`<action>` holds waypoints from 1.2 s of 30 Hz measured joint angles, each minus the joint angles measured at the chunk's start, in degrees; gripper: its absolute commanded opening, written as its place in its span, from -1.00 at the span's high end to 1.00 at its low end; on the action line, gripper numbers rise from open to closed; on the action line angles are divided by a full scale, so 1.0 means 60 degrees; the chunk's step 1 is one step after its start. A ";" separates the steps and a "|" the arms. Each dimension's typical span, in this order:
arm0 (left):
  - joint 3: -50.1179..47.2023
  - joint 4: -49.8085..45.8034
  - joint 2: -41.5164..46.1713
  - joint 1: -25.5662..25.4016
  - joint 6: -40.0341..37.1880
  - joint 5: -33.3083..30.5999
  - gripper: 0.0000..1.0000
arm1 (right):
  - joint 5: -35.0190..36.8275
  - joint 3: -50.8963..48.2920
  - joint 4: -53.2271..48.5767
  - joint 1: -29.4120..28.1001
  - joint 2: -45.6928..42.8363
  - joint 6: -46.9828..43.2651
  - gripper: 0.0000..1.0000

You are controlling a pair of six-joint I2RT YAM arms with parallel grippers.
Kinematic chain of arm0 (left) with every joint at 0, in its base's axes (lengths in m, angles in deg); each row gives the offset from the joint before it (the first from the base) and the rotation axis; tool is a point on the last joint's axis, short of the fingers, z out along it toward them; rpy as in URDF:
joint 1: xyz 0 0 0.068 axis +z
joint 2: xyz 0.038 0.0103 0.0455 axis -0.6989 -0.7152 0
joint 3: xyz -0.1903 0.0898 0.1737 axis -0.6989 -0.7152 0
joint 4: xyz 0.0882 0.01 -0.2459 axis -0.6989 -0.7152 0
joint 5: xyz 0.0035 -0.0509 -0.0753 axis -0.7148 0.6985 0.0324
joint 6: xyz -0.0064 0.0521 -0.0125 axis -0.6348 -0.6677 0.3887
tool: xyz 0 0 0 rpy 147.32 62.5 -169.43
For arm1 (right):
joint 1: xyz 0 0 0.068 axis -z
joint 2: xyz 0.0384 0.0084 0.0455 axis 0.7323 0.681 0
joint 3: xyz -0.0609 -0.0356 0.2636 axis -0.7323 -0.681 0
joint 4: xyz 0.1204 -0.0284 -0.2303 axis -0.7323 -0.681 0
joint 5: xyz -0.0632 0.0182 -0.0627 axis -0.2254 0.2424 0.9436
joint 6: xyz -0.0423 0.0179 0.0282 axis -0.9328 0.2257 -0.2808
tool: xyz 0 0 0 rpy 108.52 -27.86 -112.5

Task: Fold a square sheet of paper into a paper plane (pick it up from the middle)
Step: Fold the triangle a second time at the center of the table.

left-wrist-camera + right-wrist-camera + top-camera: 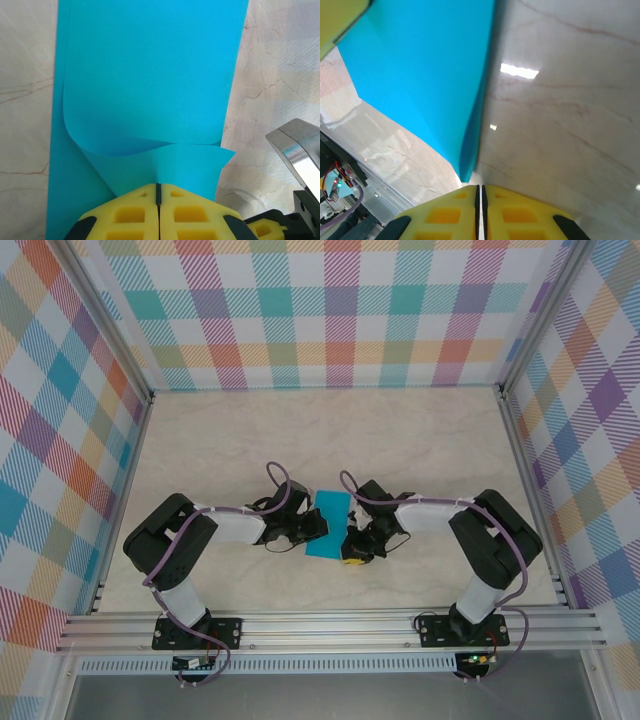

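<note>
Setting: a pale marble-patterned table (300, 430) inside a booth with pastel plaid walls (340, 310); an aluminium rail (330, 625) runs along the near edge, with both arm bases bolted to it.

Arms: seen from above, the two black arms bend inward and meet at the middle of the table, facing each other across the paper.

Paper: a thin teal-blue sheet of paper (330, 520) lies at the table's centre, directly between the two grippers. From above it reads as an upright rectangle.

Paper, left wrist view: the sheet of paper (150, 75) shows two layers. The lower one lies flat on the table (280, 65); the upper one curls up off it in a soft wave toward the camera.

Left gripper: the left gripper (312, 530) sits at the paper's left edge. Its yellow fingers (135, 215) are pressed together with only a thin seam between them – the raised layer's near edge runs into that seam at the left gripper (158, 186), so it is pinched there.

Right gripper: the right gripper (352, 545) sits at the paper's lower right. Its yellow fingers (520, 215) are slightly open at the right gripper (480, 187).

Right grip: a pointed corner of the sheet of paper (430, 75) comes down to just beside the fingertips – whether it is actually caught between them cannot be told.

Table, right wrist view: the bare glossy table (560, 125) lies to the right of the paper's edge.
</note>
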 measured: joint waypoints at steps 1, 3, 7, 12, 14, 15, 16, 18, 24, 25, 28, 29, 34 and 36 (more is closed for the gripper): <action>0.0000 0.0000 0.0000 0.0000 -0.0004 0.0000 0.88 | 0.0022 0.0000 -0.0036 0.0000 -0.0084 0.0011 0.84; 0.0000 0.0000 0.0000 0.0000 0.0000 0.0000 0.87 | 0.0142 0.0004 -0.0040 -0.0004 -0.0328 0.0124 0.84; 0.0000 0.0004 0.0000 0.0000 0.0004 0.0000 0.88 | 0.0346 0.0011 0.0412 0.0000 -0.0871 0.0594 0.82; 0.0000 -0.0004 0.0000 0.0000 0.0004 -0.0004 0.88 | 0.0208 0.0412 0.0936 0.0000 -0.0499 0.0936 0.83; 0.0004 -0.0007 0.0000 0.0000 0.0000 0.0000 0.88 | 0.0051 0.0601 0.1206 0.0000 -0.0044 0.1016 0.83; 0.0004 -0.0007 0.0000 0.0000 0.0000 0.0000 0.87 | -0.0022 0.0630 0.1322 0.0000 0.0186 0.1049 0.83; 0.0004 -0.0007 0.0000 0.0000 0.0000 0.0000 0.87 | -0.0058 0.0634 0.1366 0.0000 0.0350 0.1067 0.83; 0.0004 -0.0007 0.0000 0.0000 0.0000 0.0000 0.87 | -0.0080 0.0612 0.1279 0.0000 0.0710 0.1053 0.83; 0.0004 -0.0015 0.0000 -0.0007 0.0000 -0.0011 0.87 | -0.0102 0.0189 0.1322 0.0007 0.0565 0.0765 0.81; 0.0004 -0.0018 0.0000 -0.0007 0.0000 -0.0015 0.88 | -0.0102 0.0098 0.1231 0.0007 0.0455 0.0707 0.80; 0.0004 -0.0025 0.0000 -0.0011 0.0000 -0.0022 0.88 | -0.0113 -0.0102 0.0914 0.0007 0.0211 0.0565 0.80; 0.0000 -0.0025 0.0000 -0.0011 0.0000 -0.0022 0.88 | -0.0113 -0.0164 0.0801 0.0007 0.0127 0.0550 0.80; 0.0000 -0.0022 0.0004 -0.0011 0.0000 -0.0022 0.88 | 0.0036 -0.0404 0.0299 0.0007 -0.0415 0.0619 0.77; 0.0000 -0.0022 0.0004 -0.0011 0.0004 -0.0018 0.88 | 0.0069 -0.0357 0.0310 0.0007 -0.0594 0.0761 0.78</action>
